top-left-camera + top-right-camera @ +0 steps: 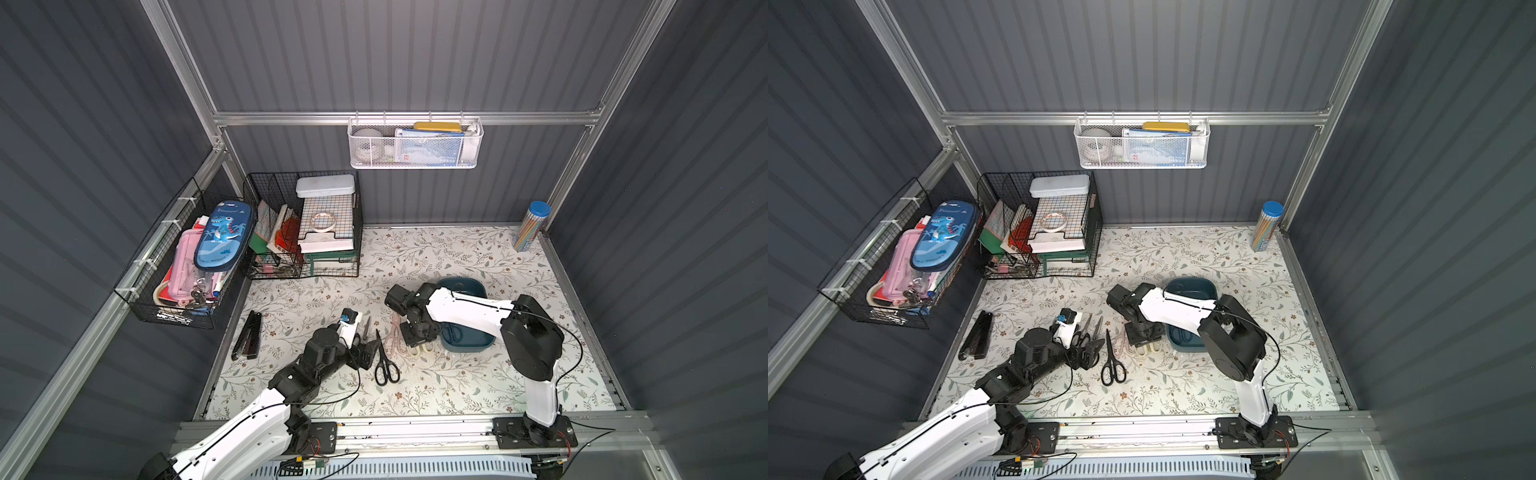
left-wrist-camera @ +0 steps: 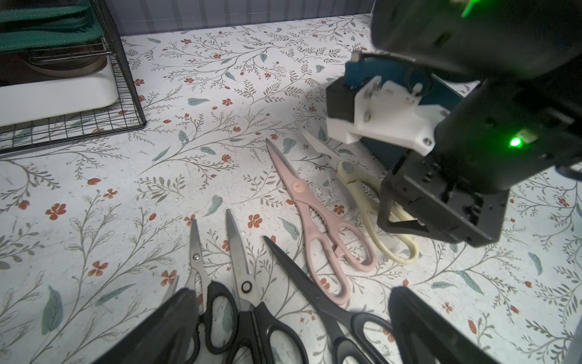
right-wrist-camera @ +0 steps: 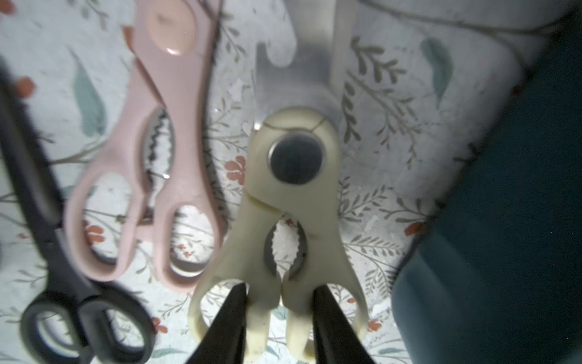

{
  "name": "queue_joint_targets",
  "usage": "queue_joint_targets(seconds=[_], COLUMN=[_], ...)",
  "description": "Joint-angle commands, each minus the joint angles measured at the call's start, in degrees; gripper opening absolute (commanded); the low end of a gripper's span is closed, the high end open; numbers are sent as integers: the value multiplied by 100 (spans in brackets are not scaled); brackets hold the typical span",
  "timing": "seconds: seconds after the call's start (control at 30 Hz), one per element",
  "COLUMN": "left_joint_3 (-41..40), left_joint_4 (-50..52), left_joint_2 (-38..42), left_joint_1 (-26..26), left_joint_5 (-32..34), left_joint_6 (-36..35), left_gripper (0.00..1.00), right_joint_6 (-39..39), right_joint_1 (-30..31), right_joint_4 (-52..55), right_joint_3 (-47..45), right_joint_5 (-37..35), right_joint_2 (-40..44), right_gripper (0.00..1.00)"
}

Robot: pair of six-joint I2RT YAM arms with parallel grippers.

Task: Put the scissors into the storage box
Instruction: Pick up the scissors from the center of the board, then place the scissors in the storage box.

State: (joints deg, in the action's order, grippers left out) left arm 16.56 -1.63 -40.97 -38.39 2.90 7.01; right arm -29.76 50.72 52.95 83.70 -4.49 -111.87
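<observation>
The dark teal storage box (image 1: 469, 347) stands right of centre, with a blue-handled pair of scissors (image 1: 453, 332) inside. Left of it, pale-yellow shears (image 3: 296, 195) hang just above the floral mat. My right gripper (image 3: 278, 291) has its fingers in their handle loops, shut on the two inner handle bars. Pink shears (image 2: 318, 220) lie beside them. Three black-handled scissors (image 2: 248, 283) fan out further left. My left gripper (image 2: 293, 331) hovers open over their handles, holding nothing. One long black pair (image 1: 386, 361) shows in both top views.
A long black bar-shaped object (image 1: 248, 336) lies at the mat's left edge. Black wire baskets (image 1: 303, 224) fill the back left and the left wall. A white mesh basket (image 1: 415, 143) hangs on the back rail. A pencil tube (image 1: 532, 226) stands back right.
</observation>
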Motion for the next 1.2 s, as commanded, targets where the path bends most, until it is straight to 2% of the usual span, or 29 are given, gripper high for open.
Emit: queue_joint_targets(seconds=[0.0, 0.1, 0.2, 0.37, 0.5, 0.6, 0.77, 0.93, 1.17], left_joint_3=[10, -12, -20, -38, -21, -17, -10, -12, -1], left_joint_4=[75, 66, 51, 0, 0, -11, -3, 5, 0], left_joint_2=[54, 89, 89, 77, 18, -10, -7, 10, -24], left_joint_1=[-28, -28, -28, -28, -33, -36, -32, -35, -33], left_joint_5=[-4, 42, -8, -12, -8, -54, -19, 44, 61], left_joint_6=[38, 47, 15, 2, -2, -15, -6, 25, 37], left_gripper=[99, 100, 100, 99, 99, 99, 99, 99, 99], right_joint_6=[126, 145, 312, 796, 1246, 1502, 1506, 1566, 1248], right_joint_1=[-49, -211, -523, -1395, -2050, -2325, -2633, -2721, -2760], right_joint_4=[163, 450, 327, 425, 615, 498, 334, -62, -196], right_joint_3=[221, 410, 188, -399, -816, -1063, -1240, -1388, -1345], right_joint_5=[-190, -166, -82, 221, 277, 252, 334, 265, 141], right_joint_2=[371, 660, 1179, 1902, 2089, 2068, 1752, 1434, 888], right_gripper=[20, 19, 19, 19, 19, 19, 19, 19, 19])
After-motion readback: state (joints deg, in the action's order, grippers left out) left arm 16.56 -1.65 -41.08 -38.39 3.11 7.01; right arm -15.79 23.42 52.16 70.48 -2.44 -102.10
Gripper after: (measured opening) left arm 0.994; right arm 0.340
